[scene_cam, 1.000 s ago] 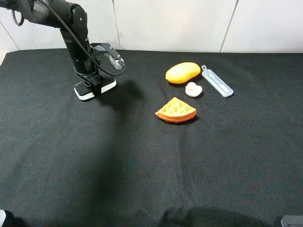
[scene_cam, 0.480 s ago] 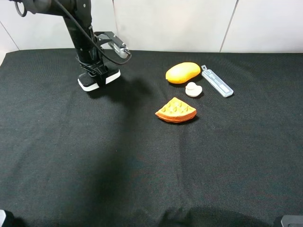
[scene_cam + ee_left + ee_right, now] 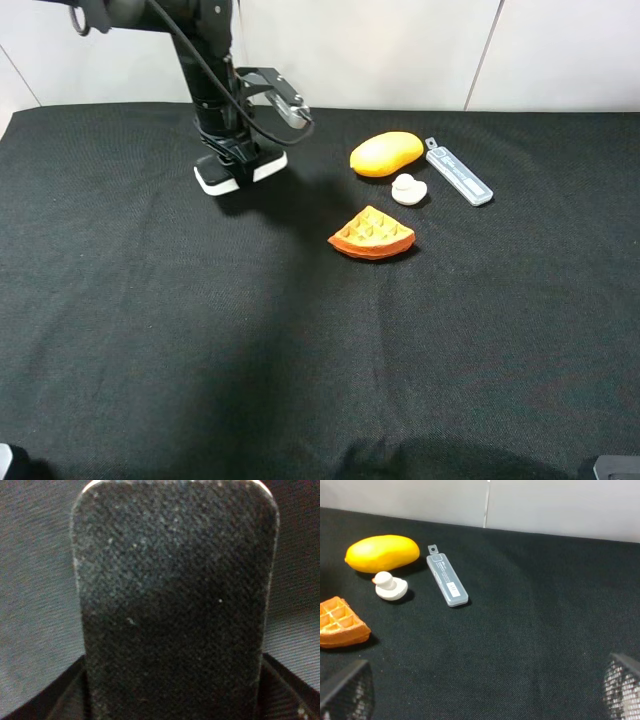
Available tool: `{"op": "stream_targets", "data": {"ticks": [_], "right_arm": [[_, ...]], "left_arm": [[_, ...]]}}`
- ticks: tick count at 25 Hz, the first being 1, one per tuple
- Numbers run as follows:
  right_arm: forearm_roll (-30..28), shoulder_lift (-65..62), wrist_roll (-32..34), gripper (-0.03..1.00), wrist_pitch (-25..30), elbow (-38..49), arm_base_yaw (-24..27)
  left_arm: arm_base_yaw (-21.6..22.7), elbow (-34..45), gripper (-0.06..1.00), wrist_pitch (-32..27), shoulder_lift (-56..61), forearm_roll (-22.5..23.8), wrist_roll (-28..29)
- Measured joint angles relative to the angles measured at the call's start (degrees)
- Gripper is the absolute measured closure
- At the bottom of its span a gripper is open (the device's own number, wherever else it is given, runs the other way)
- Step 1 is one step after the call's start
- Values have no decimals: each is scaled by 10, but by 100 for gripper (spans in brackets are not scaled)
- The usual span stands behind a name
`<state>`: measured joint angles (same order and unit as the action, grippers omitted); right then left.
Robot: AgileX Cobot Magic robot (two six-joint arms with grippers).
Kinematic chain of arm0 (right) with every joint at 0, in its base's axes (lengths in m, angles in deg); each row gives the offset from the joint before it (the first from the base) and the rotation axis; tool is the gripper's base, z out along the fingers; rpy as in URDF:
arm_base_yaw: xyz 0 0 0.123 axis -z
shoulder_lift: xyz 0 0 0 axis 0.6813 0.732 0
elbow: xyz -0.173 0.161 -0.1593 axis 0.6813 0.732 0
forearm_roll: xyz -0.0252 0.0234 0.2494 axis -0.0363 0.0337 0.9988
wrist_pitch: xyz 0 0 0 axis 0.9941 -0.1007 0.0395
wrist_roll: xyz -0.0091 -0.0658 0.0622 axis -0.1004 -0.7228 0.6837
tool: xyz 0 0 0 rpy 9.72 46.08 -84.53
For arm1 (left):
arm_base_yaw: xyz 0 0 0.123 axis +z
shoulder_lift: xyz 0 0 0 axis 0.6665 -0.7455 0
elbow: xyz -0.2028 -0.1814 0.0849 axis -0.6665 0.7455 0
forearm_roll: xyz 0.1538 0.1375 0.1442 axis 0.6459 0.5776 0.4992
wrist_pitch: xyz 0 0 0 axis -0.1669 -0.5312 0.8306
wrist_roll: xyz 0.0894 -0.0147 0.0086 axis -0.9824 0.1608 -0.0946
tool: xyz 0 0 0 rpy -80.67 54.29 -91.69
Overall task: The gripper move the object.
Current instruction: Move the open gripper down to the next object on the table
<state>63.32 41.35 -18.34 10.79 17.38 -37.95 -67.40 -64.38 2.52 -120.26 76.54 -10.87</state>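
Carrying eraser [image 3: 240, 172] across black cloth [image 3: 300, 350], clamped in left gripper [image 3: 238, 160].

Nearest, on the near side: noted right gripper [image 3: 485, 687] with fingers spread wide, holding nothing. Next, just past centre toward 1 o'clock: found waffle wedge [image 3: 372, 233], untouched. Beyond, at 1 o'clock: logged small white figure [image 3: 408, 188], mango [image 3: 386, 153] and utility knife [image 3: 458, 172], unmoved. At 11 o'clock: confirmed left gripper part open, holding eraser, felt face filling the wrist view. Against a second ago: shifted from 10 o'clock toward 12, nearer mango. Judged transport under way, release not yet made; cannot tell whether lifted clear of cloth or sliding.
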Motion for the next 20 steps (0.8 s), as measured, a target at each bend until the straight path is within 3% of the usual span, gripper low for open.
{"op": "stream_targets", "data": {"ticks": [8, 20], "right_arm": [[0, 0, 0, 27, 0, 0, 0], [0, 0, 0, 27, 0, 0, 0]], "left_arm": [[-59, 0, 29, -18, 1, -35, 0], [-152, -1, 29, -29, 20, -35, 1]]}}
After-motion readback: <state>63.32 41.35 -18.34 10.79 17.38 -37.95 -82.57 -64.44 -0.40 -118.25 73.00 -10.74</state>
